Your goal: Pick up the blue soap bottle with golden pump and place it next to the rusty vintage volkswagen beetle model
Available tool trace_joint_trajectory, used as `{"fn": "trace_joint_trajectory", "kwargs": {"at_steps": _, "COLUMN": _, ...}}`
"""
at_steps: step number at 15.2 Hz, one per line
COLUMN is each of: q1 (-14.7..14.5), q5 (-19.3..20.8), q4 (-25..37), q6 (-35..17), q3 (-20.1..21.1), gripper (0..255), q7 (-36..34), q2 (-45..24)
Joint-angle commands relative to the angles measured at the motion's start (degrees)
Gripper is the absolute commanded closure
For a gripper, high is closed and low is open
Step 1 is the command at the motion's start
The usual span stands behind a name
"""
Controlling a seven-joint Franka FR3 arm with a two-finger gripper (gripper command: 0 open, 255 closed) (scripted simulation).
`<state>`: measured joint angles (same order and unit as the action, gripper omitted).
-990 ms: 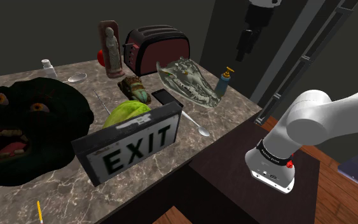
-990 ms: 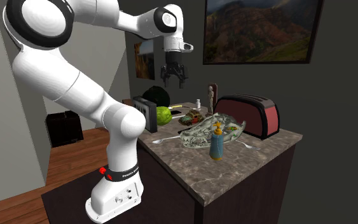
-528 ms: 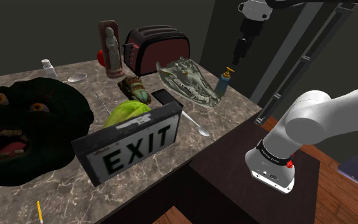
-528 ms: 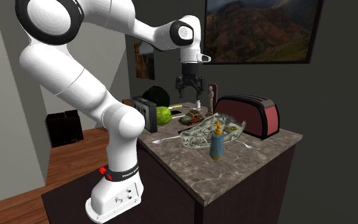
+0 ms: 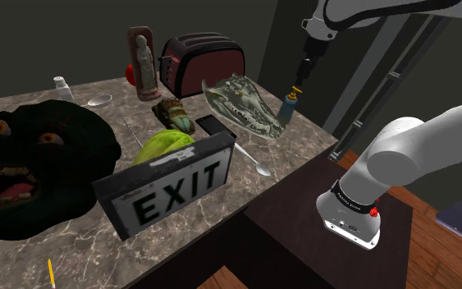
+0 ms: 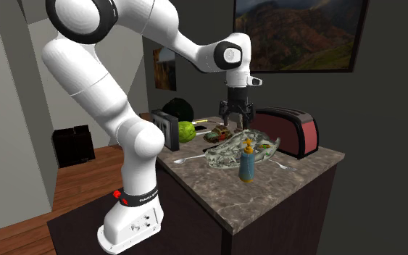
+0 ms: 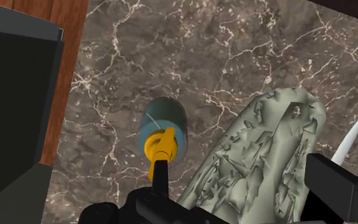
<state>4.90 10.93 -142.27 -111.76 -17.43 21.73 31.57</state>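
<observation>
Now the claw (image 6: 236, 119) has dropped nearer the bottle (image 6: 246, 164).

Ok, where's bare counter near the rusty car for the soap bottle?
Mostly bare counter lies between the car, the statue and the black mask. Its other side is crowded: phone, skull, melon.
</observation>
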Motion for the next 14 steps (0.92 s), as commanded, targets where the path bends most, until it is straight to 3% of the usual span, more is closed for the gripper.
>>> {"fn": "trace_joint_trajectory", "kwargs": {"at_steps": 1, "q1": 0.3, "q5": 0.4, "q4": 0.4, "q6": -3.6, "q3": -2.7, "gripper": 0, "q7": 3.1, "q2": -3.3}}
{"fn": "trace_joint_trajectory", "kwargs": {"at_steps": 4, "q1": 0.2, "q5": 0.0, "q4": 1.8, "q6": -7.4, "q3": -5.7, "gripper": 0, "q7": 6.6, "q2": -8.0}}
{"fn": "trace_joint_trajectory", "kwargs": {"at_steps": 14, "q1": 0.1, "q5": -0.1, "q4": -1.8, "q6": -13.9, "q3": -6.9, "gripper": 0, "q7": 7.0, "q2": -10.9}}
